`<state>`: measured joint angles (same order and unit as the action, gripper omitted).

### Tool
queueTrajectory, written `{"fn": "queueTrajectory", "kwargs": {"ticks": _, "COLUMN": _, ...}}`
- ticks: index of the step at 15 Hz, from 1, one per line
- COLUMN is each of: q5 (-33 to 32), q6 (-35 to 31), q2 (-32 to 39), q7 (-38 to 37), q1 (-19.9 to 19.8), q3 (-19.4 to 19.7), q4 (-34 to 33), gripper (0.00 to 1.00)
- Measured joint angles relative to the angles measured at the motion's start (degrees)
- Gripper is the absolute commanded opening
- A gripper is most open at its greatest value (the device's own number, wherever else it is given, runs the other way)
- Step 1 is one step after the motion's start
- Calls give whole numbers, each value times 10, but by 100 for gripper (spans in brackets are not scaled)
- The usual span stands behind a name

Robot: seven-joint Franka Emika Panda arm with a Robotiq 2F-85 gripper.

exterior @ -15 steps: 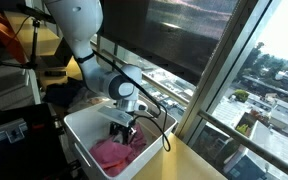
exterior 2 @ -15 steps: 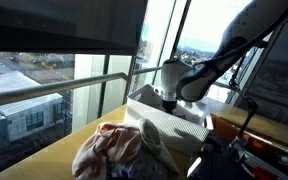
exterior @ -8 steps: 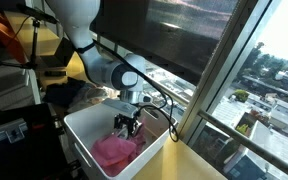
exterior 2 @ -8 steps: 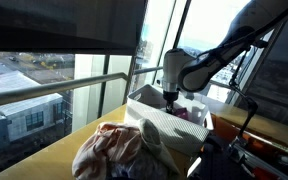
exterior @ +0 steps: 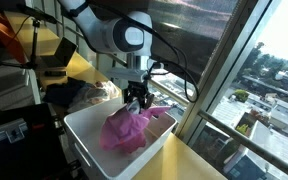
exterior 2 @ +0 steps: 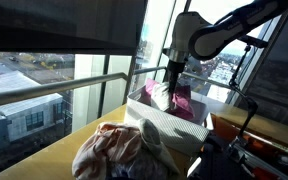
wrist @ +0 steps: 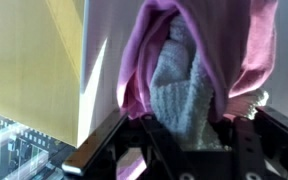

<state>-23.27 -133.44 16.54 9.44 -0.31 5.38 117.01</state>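
Observation:
My gripper [exterior: 136, 99] hangs over the white bin [exterior: 89, 125], shut on a pink cloth [exterior: 129, 130] that dangles from its fingers into the bin. In the other exterior view the gripper [exterior 2: 172, 83] holds the same pink cloth [exterior 2: 182, 99] above the white bin [exterior 2: 159, 122]. The wrist view shows the pink cloth [wrist: 199, 50] in the middle of the frame, with a pale grey terry fold [wrist: 184, 95] pinched between the black fingers [wrist: 119, 140].
A heap of mixed laundry [exterior 2: 119, 150] lies on the yellow table [exterior 2: 69, 150] near the camera. Window glass and a railing [exterior: 199, 110] stand right beside the bin. Dark clutter and cables [exterior: 24, 110] sit behind it.
The gripper has risen out of the bin, lifting the pink cloth with it; a second ago it was low inside the bin on the cloth.

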Motion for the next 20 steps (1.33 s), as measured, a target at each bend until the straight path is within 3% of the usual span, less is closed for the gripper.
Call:
{"fn": "queueTrajectory", "kwargs": {"ticks": 4, "q5": -1, "q6": 41, "q2": -69, "q7": -3, "q1": 20, "q3": -21, "q4": -2, "gripper": 4}}
{"fn": "queueTrajectory", "kwargs": {"ticks": 9, "q5": -4, "q6": 86, "q2": -119, "q7": -33, "q1": 68, "q3": -79, "q4": -6, "gripper": 4}}
{"fn": "queueTrajectory", "kwargs": {"ticks": 14, "q5": -15, "q6": 119, "q2": -123, "q7": -61, "q1": 110, "q3": -129, "q4": -24, "gripper": 4}}
{"fn": "queueTrajectory", "kwargs": {"ticks": 20, "q5": -20, "q6": 135, "q2": -102, "q7": -66, "q1": 139, "q3": -160, "q4": -54, "gripper": 4}}
